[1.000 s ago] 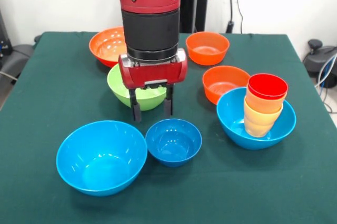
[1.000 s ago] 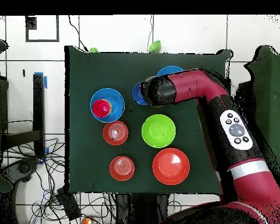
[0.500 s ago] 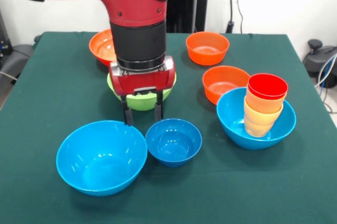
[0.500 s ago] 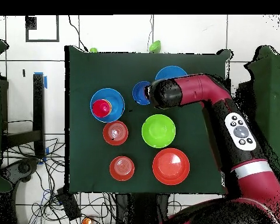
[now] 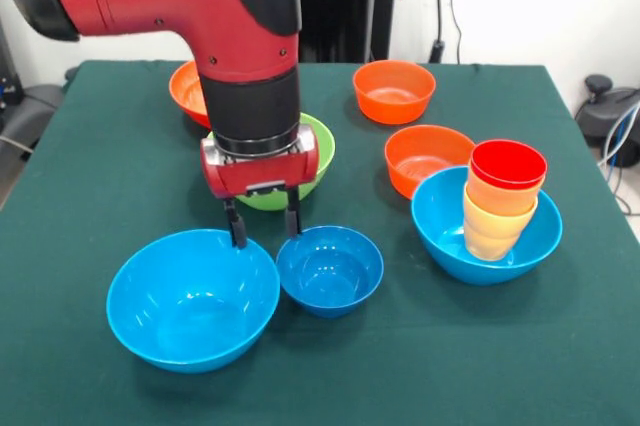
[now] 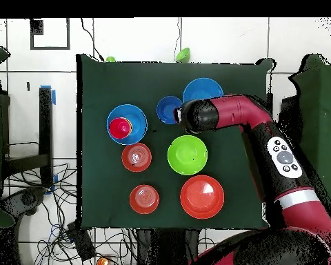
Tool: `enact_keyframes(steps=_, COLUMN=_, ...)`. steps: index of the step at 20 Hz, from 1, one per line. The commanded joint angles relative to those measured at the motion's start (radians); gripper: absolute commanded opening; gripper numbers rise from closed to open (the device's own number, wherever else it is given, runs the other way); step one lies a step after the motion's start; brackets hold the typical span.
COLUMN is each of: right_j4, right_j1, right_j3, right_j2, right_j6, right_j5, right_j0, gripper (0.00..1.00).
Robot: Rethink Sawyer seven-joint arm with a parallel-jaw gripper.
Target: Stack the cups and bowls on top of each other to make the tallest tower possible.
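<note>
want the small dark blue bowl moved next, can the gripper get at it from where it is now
Probably yes. The gripper hangs open just behind the small dark blue bowl, beside the empty light blue bowl. The small bowl is empty with its rim exposed, and nothing lies between them.

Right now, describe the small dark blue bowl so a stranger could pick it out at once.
In the front view, start at the green table and find the gripper. Just below it two blue bowls sit side by side. The small dark blue bowl is the darker, smaller one, beside the large light blue bowl.
</note>
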Motion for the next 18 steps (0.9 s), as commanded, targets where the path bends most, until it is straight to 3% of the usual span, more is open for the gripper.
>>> enact_keyframes(steps=1, right_j4=-0.073, right_j1=0.107, right_j3=-0.037, right_j2=0.031, right_j6=-0.347, right_j5=-0.030, right_j0=0.006, gripper=1.00)
enact_keyframes(steps=10, right_j4=-0.068, right_j1=0.164, right_j3=-0.062, right_j2=0.054, right_j6=-0.361, right_j5=-0.041, right_j0=-0.004, gripper=1.00)
enact_keyframes(steps=18, right_j4=-0.144, right_j1=0.160, right_j3=-0.111, right_j2=0.049, right_j6=-0.399, right_j5=-0.063, right_j0=0.010, gripper=1.00)
